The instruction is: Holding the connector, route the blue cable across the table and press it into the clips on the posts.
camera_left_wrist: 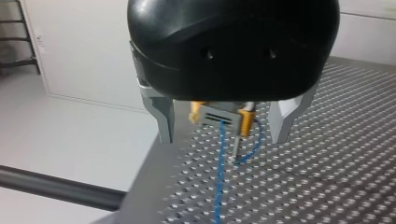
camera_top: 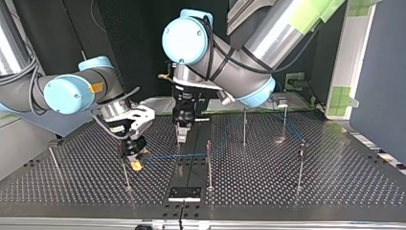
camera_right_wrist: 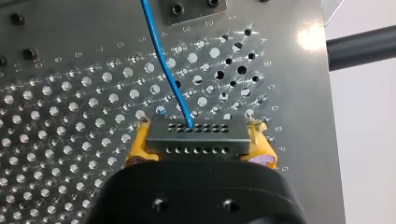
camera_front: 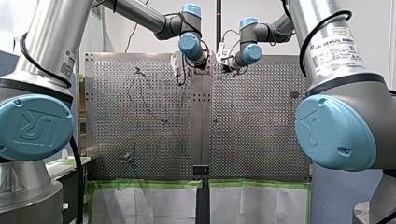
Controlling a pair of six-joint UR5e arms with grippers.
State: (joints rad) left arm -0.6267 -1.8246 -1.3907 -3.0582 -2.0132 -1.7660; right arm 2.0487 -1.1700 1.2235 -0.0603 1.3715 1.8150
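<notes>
Right wrist view gives you the clearest read: the right gripper (camera_right_wrist: 198, 142) is clamped on the connector (camera_right_wrist: 196, 137), its yellow pads (camera_right_wrist: 139, 148) pinching both ends, and the blue cable (camera_right_wrist: 163, 60) leaves the connector's face and runs out ahead of the fingers over the perforated worktop (camera_right_wrist: 70, 93); in the left wrist view the left gripper (camera_left_wrist: 223, 137) hangs with its metal fingers (camera_left_wrist: 164, 119) spread and nothing between them, the cable hanging above the worktop below and ahead of their gap; I judge you well into the routing, since in the top view the cable trails away from the right fingers past several posts (camera_top: 209, 165), though whether it sits in any of the clips is too small to tell; the nearest post (camera_top: 125, 173) stands just beside the right fingers and looks like the next to take the cable, so pressing in there appears left to do; count one connector, one cable, two grippers, and six posts as far as I can make out.
</notes>
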